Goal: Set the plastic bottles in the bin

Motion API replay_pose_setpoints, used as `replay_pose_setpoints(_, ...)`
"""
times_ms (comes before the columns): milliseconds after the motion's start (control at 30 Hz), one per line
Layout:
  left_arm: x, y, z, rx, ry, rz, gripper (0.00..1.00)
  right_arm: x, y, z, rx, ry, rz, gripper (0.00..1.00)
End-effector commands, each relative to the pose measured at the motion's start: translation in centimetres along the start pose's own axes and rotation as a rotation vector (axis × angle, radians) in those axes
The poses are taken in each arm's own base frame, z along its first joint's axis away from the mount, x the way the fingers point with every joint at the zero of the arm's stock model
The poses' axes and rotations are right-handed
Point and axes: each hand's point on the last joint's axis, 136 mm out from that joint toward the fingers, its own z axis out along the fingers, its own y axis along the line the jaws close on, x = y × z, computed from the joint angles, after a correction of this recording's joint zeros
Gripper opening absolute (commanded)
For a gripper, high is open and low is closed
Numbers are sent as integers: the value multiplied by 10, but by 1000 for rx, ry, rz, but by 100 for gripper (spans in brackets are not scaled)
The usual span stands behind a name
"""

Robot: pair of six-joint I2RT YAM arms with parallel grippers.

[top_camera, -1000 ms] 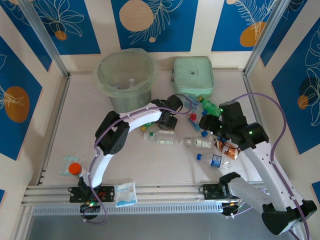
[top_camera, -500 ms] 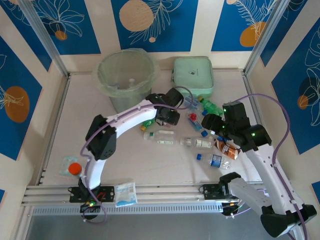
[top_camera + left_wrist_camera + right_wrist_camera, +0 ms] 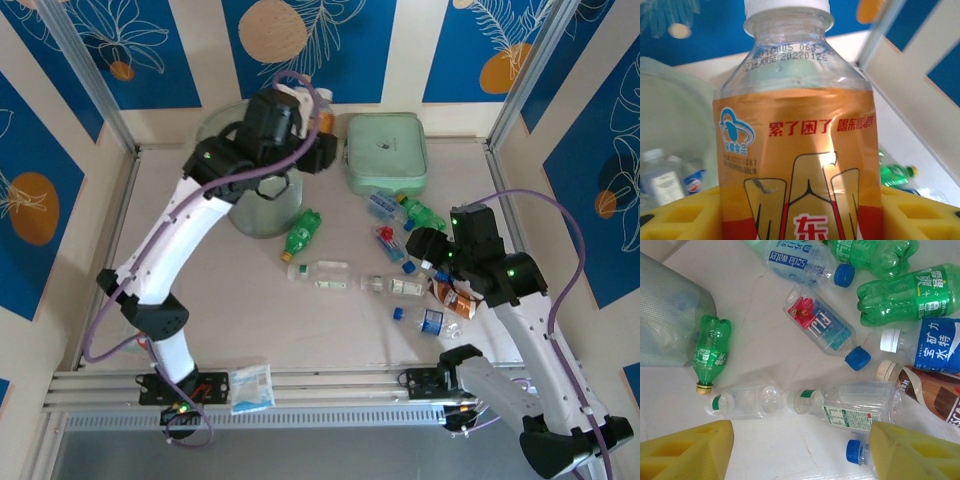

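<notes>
Base cut off on orange-label bottle, blurred bottle perhaps inside bin

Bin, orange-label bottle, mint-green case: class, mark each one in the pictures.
bin (image 3: pixel 265 216), top external view, on its front wall.
orange-label bottle (image 3: pixel 795 150), left wrist view, on its label.
mint-green case (image 3: pixel 386 152), top external view, on its lid's middle.

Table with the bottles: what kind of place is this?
Probably a robot practice booth, not a home: robot arms bolted to a metal rail, blue printed wall panels around the table, plastic bottles strewn near a bin.
</notes>
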Motion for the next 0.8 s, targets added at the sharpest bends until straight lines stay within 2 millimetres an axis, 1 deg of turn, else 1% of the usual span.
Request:
replay_pose_setpoints(0,7,51,25,-117,67,-10,60,6,1,1,-17,23,5,73)
replay_pose_setpoints(100,6,84,38,-171,76,-47,59,9,-3,2,2,32,1,73)
replay_pose_setpoints(200,9,112,50,-212,99,-84,59,12,-8,3,24,40,3,73)
replay_pose_setpoints(300,12,131,57,-233,114,-110,60,12,-11,4,40,39,5,73)
replay_pose_setpoints(333,13,135,59,-237,117,-117,62,12,-12,5,46,40,6,73)
replay_pose_setpoints(367,14,139,60,-243,121,-123,66,11,-13,6,49,42,7,73)
replay_pose_setpoints(433,13,145,61,-248,121,-132,76,10,-13,6,57,43,9,73)
replay_pose_setpoints(533,12,147,58,-248,117,-133,86,7,-15,7,79,38,15,75)
replay_pose_setpoints(667,7,142,50,-227,103,-135,88,0,-21,7,115,25,31,77)
replay_pose_setpoints(767,0,133,33,-197,73,-142,88,-8,-31,9,154,17,66,81)
